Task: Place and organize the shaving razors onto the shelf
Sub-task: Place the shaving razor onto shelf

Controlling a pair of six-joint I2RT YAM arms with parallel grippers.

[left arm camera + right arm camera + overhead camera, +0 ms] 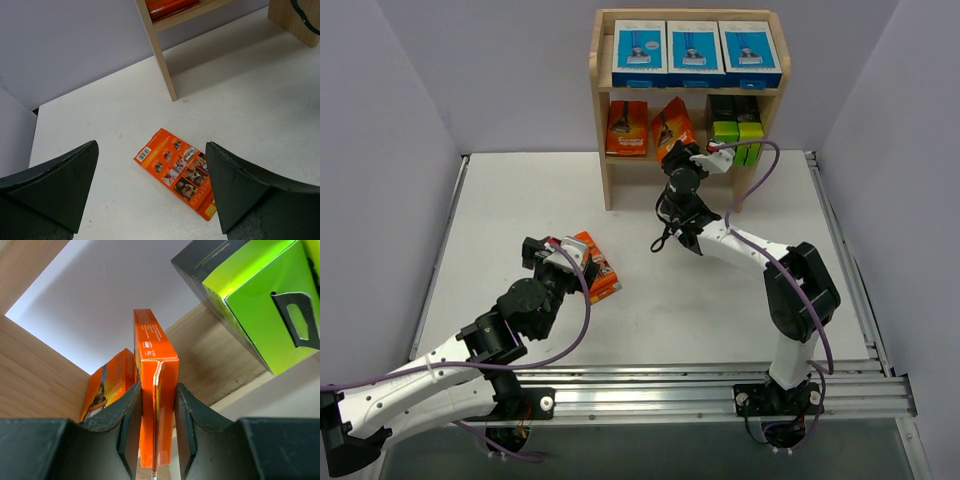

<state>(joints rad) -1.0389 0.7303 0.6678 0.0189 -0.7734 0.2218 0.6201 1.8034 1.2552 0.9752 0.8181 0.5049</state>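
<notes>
Right tool [157, 405], nearest, clamped on a flat orange razor pack [155, 350] at the shelf's [603, 150] middle tier; left tool [151, 146] gaping above another orange pack [180, 172] lying on the table [100, 125]; I judge these light, stiff, best pinched across thin faces.

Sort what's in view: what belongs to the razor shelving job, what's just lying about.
Job:
shelf
blue-and-white boxes, top tier
shelved orange pack
gripped orange pack in the right end effector
loose orange pack on the table
black-and-green boxes

Not the job:
table
metal rail
purple cable
</notes>
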